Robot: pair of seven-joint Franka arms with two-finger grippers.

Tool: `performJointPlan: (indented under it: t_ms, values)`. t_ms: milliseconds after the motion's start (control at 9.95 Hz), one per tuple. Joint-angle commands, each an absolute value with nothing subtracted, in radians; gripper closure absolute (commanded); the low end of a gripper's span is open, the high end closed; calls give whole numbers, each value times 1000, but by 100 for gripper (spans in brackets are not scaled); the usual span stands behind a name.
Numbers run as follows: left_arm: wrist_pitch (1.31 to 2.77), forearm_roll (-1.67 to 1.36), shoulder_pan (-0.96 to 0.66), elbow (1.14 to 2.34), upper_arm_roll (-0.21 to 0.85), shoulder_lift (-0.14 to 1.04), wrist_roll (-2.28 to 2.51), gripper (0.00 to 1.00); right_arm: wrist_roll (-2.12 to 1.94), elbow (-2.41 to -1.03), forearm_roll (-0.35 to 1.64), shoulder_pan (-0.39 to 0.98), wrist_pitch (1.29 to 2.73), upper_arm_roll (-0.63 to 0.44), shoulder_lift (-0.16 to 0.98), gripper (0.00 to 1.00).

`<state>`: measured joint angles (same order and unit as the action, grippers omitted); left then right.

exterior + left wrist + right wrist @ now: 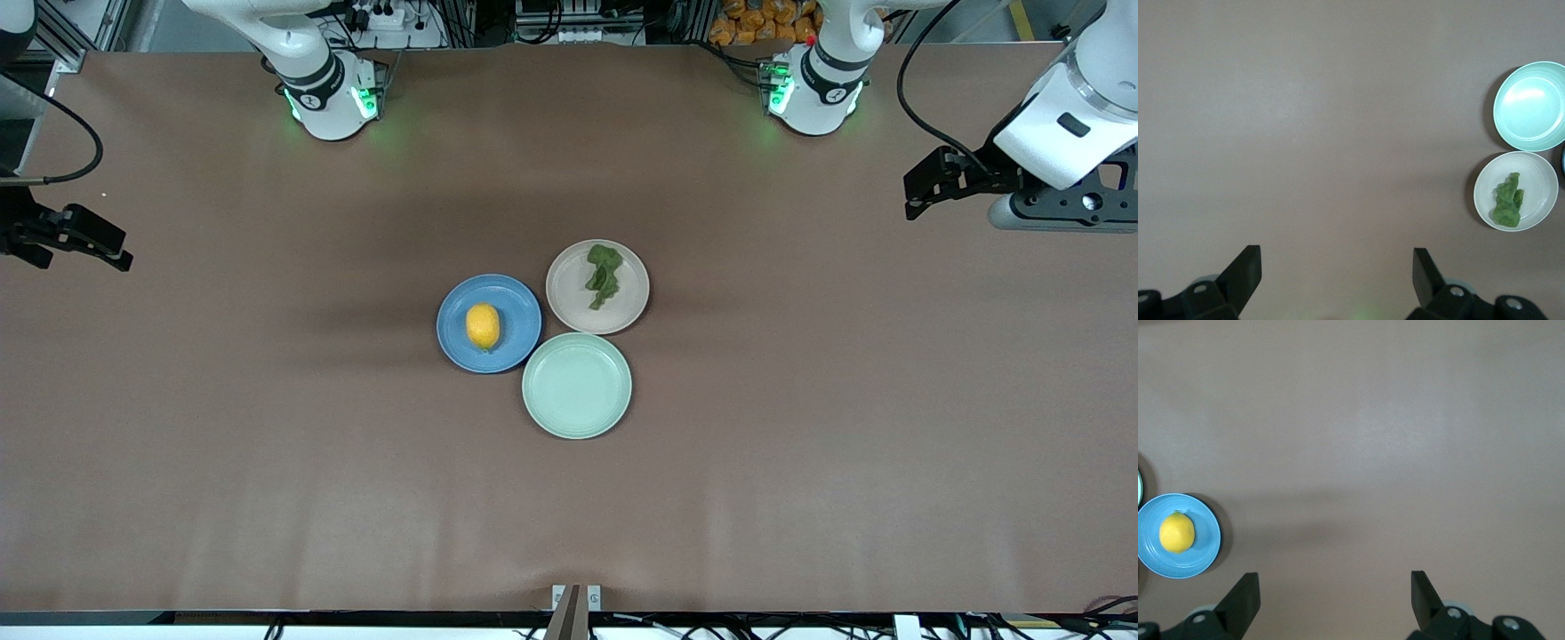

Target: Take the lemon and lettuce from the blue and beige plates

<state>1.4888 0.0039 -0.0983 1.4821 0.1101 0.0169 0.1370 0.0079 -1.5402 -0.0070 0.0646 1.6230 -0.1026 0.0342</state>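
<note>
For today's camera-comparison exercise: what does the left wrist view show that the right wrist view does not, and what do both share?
Only the left wrist view shows the lettuce lying on the beige plate, with most of the mint-green plate beside it, and the open left gripper. Only the right wrist view shows the lemon on the blue plate, and the open right gripper. Both share the brown table, with each gripper empty over bare tabletop.
</note>
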Motion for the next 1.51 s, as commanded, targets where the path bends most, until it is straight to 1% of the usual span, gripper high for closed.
performJointPlan:
  t_ms: [0, 1005, 1206, 1407]
  values:
    - [1488, -6, -86, 1473, 114, 17, 101, 0, -2, -1516, 0, 57, 1606, -101, 44, 0]
    - [1489, -18, -98, 1474, 118, 44, 118, 0, 0, -1516, 3, 58, 1605, -101, 44, 0]
    - [1489, -20, -106, 1477, 152, 60, 121, 0, 0, -1516, 6, 58, 1605, -101, 46, 0]
    - [1506, -23, -104, 1477, 158, 81, 120, 0, -2, -1517, 9, 66, 1605, -100, 46, 0]
